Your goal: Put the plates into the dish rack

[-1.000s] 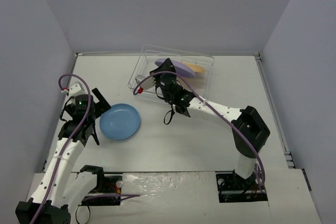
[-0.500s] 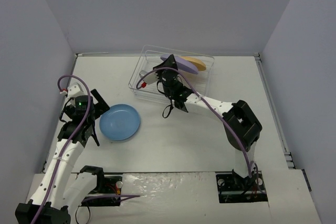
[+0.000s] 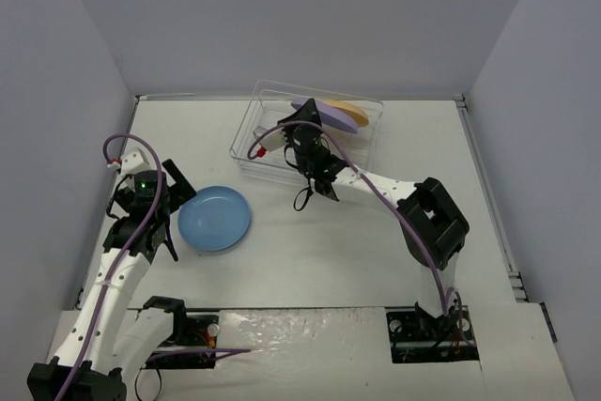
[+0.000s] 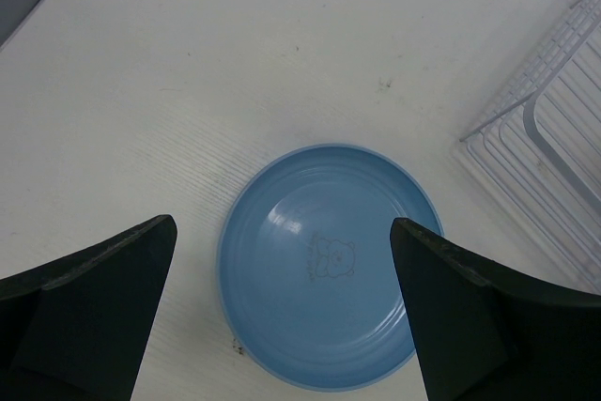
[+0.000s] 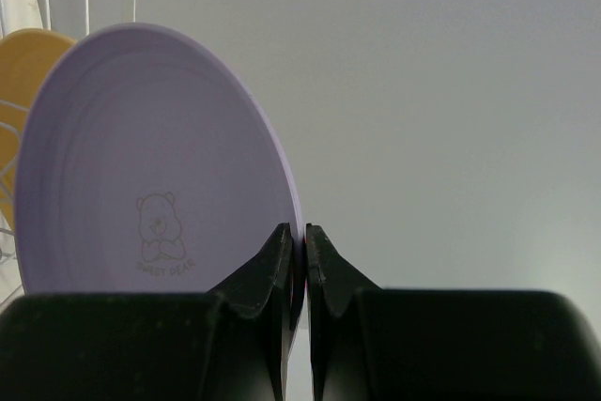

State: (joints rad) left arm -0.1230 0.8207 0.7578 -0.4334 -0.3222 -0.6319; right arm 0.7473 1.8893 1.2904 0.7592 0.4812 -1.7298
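One plate waits on the table, one hangs over the rack, one is already inside.
At the left, the left gripper (image 4: 282, 223) has barely shifted in the last second: its jaws stand wide apart and hold nothing, poised above the light blue plate (image 4: 329, 265), which lies flat on the table near the dish rack (image 3: 246, 133) but outside it. Further right, the right gripper (image 5: 295, 232) is pinched tight on the rim of the lavender plate (image 5: 150, 176) and has carried it deeper across the rack since a second ago. The plate is now on edge, just beside the yellow-orange plate (image 3: 352, 109) already resting in the rack's far right part. Judging by that, the second plate is about to be slotted, leaving the blue one to fetch.
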